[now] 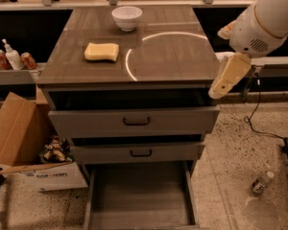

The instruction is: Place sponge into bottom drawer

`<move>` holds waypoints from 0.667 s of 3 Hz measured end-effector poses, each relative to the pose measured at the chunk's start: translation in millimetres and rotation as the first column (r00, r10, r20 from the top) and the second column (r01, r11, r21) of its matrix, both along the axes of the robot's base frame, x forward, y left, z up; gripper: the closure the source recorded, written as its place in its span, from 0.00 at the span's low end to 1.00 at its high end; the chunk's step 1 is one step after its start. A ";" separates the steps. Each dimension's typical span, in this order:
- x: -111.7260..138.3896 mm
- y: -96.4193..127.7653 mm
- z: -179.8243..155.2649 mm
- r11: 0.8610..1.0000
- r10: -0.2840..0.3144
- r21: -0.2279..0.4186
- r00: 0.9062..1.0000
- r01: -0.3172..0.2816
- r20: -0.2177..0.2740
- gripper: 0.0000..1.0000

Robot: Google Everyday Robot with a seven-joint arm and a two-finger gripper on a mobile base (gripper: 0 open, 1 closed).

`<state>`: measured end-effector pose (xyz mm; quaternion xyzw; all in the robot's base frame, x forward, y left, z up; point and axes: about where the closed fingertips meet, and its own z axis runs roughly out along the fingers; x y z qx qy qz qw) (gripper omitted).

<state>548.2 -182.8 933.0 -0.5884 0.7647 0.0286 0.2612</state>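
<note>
1. End effector [229, 74] sits at the right of the frame, just off the right edge of the worktop [177, 61] and level with its front corner. It hangs from the white arm [264, 23], which enters from the upper right.
2. End effector state: fully open. Nothing seen in its grip.
3. Sponge [102, 51] lies flat on the worktop, left of centre and well apart from the end effector.
4. White bowl [127, 17] stands upright at the back of the worktop, behind the sponge and slightly right of it, not touching it.
5. A bright curved light reflection [130, 67] arcs across the worktop just right of the sponge.
6. Bottom drawer [139, 198] is pulled well out at the lower centre, with its flat floor showing.
7. Top drawer [86, 123] and middle drawer [101, 153], both with black handles, each stick out a little, far less than the bottom one.
8. Cardboard box [17, 133] sits on the floor at the lower left, against the cabinet's side.
9. Pump bottle [12, 57] stands between two cans on a shelf at the left edge.
10. Plastic bottle [262, 182] lies on the speckled floor at the lower right.
</note>
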 end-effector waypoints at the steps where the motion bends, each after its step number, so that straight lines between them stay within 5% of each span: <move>1: 52.8 18.3 -6.2 0.999 0.052 0.017 0.999 -0.052 0.017 0.00; 2: 105.5 42.7 -2.4 0.996 0.073 0.052 0.996 -0.076 0.057 0.00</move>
